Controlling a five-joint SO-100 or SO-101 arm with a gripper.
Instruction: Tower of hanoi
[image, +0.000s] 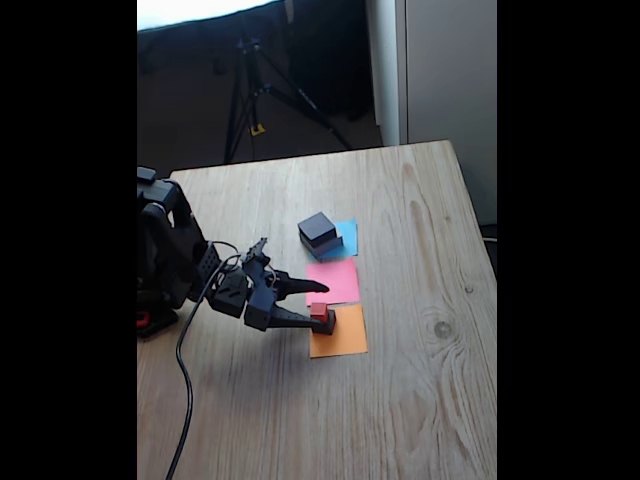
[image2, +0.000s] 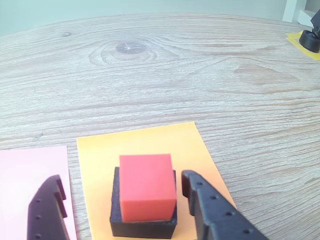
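tower of hanoi (image: 320, 233) status check: split across two spots, right? —poster one

yep. two bigger dark blocks (image: 321, 236) stacked on the blue paper square (image: 349, 234) at the far end in the fixed view, smaller on larger. small dark block (image2: 142, 223) sitting on the orange paper square (image2: 150, 140) at the near end, with the red cube (image2: 147, 186) square on top of it. pink paper square (image: 337, 281) between them, bare. —poster two

and the gripper? —poster one

gripper (image2: 120, 179) wide open, holding nothing. jaws straddling the red cube in the wrist view, one finger well off on the pink side, the other just beside the cube, no clear contact with either. same story from the fixed view (image: 322, 305): low over the orange square, cube between the tips. —poster two

so how far along? —poster one

looks like somewhere mid-game, judging purely from the layout. nothing rebuilt as a full four-high stack anywhere. probably either just set the cube down or about to pinch it, can't tell which. still plenty left: shuffling cube and small block out of the way, moving the bigger ones, restacking everything on one square. no way of knowing the goal square from this. —poster two
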